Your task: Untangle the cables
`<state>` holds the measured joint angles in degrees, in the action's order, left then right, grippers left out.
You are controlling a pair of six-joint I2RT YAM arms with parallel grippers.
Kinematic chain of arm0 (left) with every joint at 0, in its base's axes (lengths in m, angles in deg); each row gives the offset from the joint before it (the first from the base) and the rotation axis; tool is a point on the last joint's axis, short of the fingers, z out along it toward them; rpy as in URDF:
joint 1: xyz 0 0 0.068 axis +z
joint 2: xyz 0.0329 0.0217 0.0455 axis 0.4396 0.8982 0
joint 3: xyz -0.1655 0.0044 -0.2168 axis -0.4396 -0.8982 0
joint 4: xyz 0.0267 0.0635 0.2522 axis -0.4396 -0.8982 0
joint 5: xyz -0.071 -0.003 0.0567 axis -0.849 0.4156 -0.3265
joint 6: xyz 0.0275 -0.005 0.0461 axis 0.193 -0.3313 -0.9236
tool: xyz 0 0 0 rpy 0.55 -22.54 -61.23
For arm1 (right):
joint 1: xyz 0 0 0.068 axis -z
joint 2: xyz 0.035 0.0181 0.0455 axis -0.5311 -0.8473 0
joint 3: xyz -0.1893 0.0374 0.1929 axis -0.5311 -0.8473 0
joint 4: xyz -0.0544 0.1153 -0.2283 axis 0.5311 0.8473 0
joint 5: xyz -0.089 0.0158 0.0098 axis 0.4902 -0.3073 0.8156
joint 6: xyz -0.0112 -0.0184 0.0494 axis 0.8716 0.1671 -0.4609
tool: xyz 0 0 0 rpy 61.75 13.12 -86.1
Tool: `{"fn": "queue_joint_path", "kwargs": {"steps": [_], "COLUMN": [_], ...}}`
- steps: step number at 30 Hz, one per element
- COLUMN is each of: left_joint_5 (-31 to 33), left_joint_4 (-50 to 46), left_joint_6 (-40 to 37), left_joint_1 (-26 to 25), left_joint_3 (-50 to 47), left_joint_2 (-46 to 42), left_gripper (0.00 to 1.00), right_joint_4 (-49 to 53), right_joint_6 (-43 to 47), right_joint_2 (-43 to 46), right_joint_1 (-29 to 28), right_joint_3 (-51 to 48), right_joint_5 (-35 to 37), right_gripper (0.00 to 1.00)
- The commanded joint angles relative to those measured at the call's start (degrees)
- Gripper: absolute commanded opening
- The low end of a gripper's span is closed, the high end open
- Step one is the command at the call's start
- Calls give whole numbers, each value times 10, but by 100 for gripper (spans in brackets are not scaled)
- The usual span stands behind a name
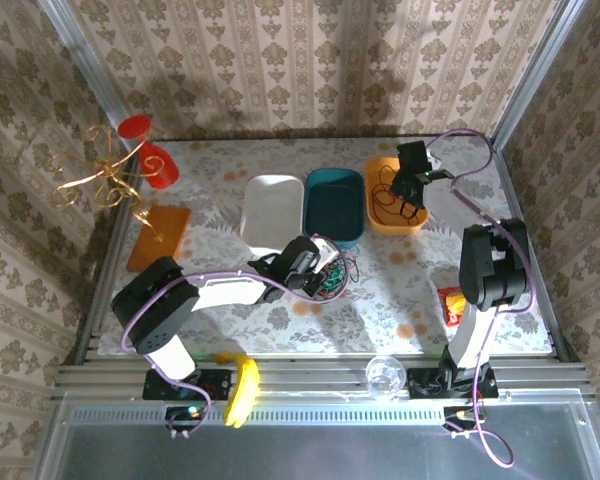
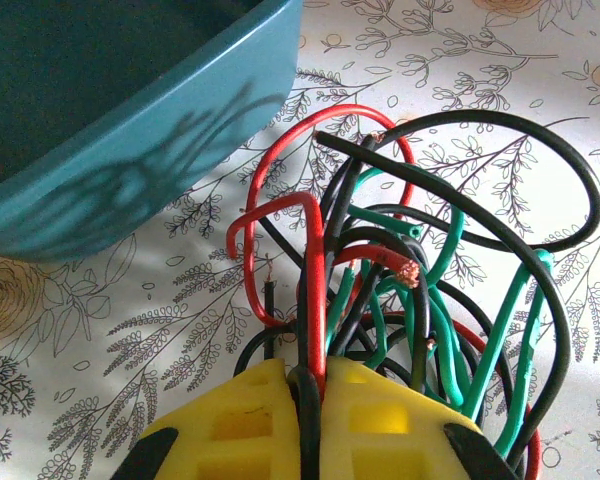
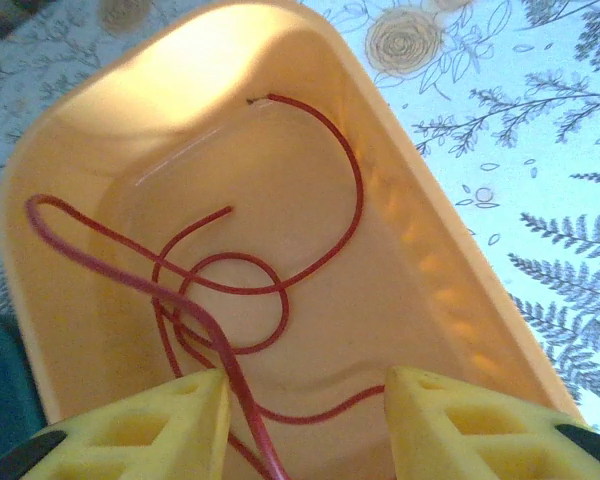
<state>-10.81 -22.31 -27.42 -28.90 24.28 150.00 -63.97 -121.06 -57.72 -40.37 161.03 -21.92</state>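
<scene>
Three colours in cable tangle (image 2: pixel 380 270): red, black, green, knotted on desk (image 2: pixel 110 330) just beside teal bin (image 2: pixel 130 150). Strands run forward from left end effector (image 2: pixel 310 395), long axis roughly in line with fingers. Jaws together, clamped on red and black strands at near end of knot. Left arm nearer.

One red cable (image 3: pixel 359 205) lies looped, well apart, in orange bin (image 3: pixel 450 290), directly below right end effector (image 3: pixel 305 400). Jaws apart; strand passes against one finger, not gripped.
</scene>
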Motion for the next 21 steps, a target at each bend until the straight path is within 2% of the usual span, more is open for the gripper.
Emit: {"fn": "queue_joint_path", "kwargs": {"steps": [1, 12, 21], "left_joint_5": [-14, -15, -17], "left_joint_4": [-16, -16, -3], "left_joint_6": [3, 4, 9], "left_joint_1": [5, 6, 10], "left_joint_3": [6, 6, -3], "left_joint_2": [-10, -8, -14], "left_gripper": [0, 0, 0], "right_joint_4": [-20, -50, -39], "right_joint_6": [3, 2, 90], "right_joint_2": [43, 129, 219], "right_joint_1": [-2, -7, -71], "right_joint_3": [-24, -98, -195], "right_joint_5": [3, -64, -247], "right_gripper": [47, 49, 47]}}
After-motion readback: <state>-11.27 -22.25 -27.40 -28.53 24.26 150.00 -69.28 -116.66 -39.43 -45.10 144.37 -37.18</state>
